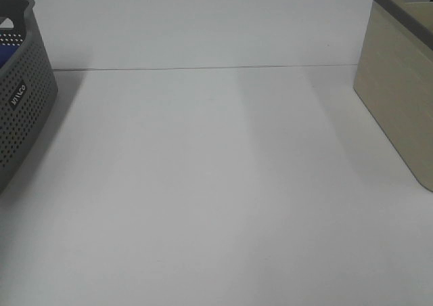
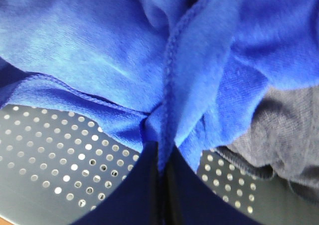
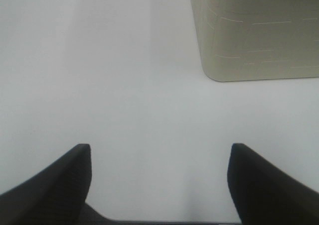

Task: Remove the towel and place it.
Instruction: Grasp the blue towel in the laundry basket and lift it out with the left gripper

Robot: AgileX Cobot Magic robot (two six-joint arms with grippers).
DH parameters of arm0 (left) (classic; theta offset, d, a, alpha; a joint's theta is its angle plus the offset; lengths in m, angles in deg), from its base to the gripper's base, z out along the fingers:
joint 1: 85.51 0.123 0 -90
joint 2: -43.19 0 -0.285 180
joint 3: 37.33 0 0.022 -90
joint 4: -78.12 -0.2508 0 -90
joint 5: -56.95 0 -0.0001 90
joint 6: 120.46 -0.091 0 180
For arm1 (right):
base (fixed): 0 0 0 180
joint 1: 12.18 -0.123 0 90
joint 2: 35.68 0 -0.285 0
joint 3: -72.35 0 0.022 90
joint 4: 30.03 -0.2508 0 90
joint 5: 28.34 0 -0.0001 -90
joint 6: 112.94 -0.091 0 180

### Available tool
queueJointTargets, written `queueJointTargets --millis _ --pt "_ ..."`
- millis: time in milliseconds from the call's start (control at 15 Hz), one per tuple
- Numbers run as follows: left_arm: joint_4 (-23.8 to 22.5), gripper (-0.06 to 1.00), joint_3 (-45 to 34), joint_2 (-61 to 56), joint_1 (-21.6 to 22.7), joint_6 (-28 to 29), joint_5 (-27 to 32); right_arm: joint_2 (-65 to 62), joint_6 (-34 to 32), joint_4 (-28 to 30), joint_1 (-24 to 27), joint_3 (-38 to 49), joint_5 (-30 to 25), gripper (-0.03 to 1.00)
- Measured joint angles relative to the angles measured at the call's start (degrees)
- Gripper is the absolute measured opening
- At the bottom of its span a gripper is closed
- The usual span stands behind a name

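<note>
A stitched fold of the towel (image 2: 99,51) is being pinched between the pressed-together fingers of the left end effector (image 2: 162,153). The grip is being taken at a gathered ridge, probably so that the plush cloth is being offered as a firm handle rather than a slippery flat face. The towel is being kept inside the grey basket (image 2: 55,160), bunched against its perforated wall, with a grey cloth (image 2: 284,130) being crowded just beside it; care is likely being called for so that only the blue piece is being lifted. The right end effector (image 3: 160,148) is being held spread wide above the bare desk (image 3: 124,85), gripping nothing, seemingly being kept ready to receive or smooth the towel. Farther off, a beige basket (image 3: 249,36) is being left standing on the desk near that arm. In the high view only a sliver of blue is being shown inside the grey basket, so removal is being judged as barely begun.
</note>
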Motion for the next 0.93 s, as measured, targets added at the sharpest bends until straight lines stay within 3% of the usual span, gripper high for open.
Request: queueJointTargets --millis 133,400,933 --pt "0.2 0.0 0.0 -3.3 -2.8 6.1 1.2 0.0 0.0 0.0 0.0 0.0 0.0 0.75" --pt "0.7 0.0 0.0 -13.7 -5.3 8.1 2.9 0.0 0.0 0.0 0.0 0.0 0.0 0.75" --pt "11.1 0.0 0.3 -31.6 -5.3 8.7 3.9 0.0 0.0 0.0 0.0 0.0 0.0 0.75"
